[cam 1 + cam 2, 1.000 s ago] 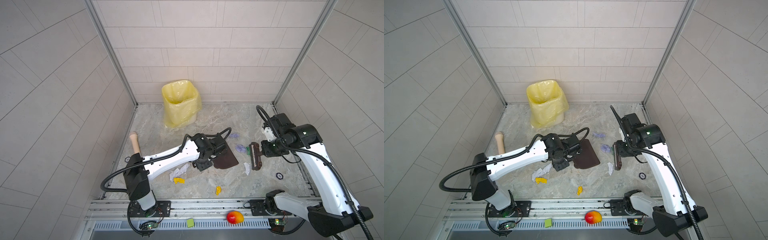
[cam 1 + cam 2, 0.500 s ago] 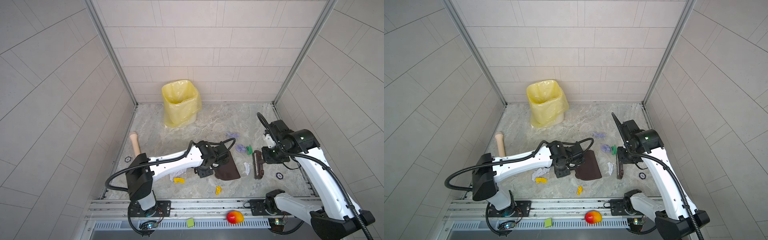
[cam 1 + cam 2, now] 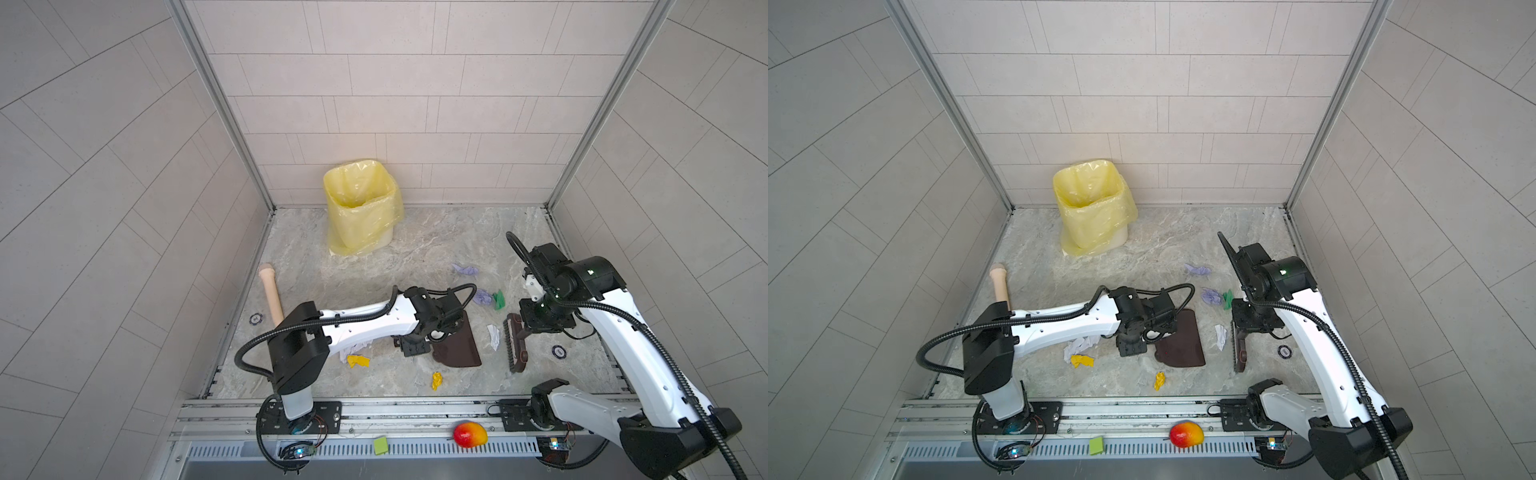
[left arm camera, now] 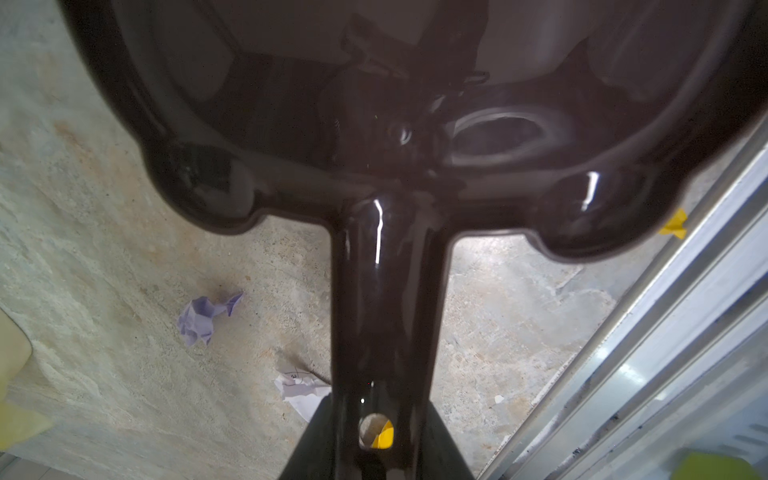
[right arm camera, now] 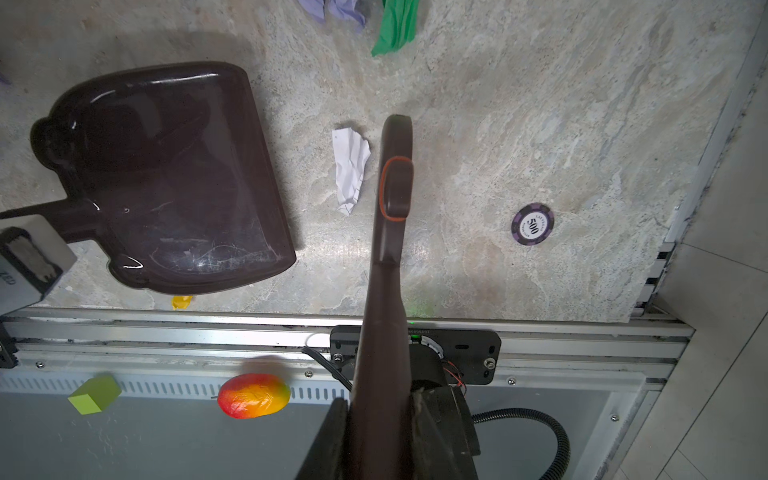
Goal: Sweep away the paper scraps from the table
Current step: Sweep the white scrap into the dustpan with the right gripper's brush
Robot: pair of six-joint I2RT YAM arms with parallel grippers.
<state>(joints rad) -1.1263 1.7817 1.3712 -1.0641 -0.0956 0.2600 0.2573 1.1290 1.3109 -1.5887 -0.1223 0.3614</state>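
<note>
— What are the claws doing?
— The left claw (image 4: 376, 432) is squeezing the brown dustpan (image 3: 457, 351) by its handle. The right claw (image 5: 382, 428) is squeezing the brush (image 3: 513, 347).
— And the paper scraps (image 5: 350, 168)?
— They are lying around both, on the grey marble table (image 3: 374, 270). Tiled walls (image 3: 415, 104) are standing all round.

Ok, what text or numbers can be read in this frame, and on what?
"500": purple poker chip beside the brush; its rim lettering is too small to read.
"ZED": grey camera housing at the dustpan handle.
Second chip, in a top view: too small to read.
Marks on a white scrap: illegible.
</note>
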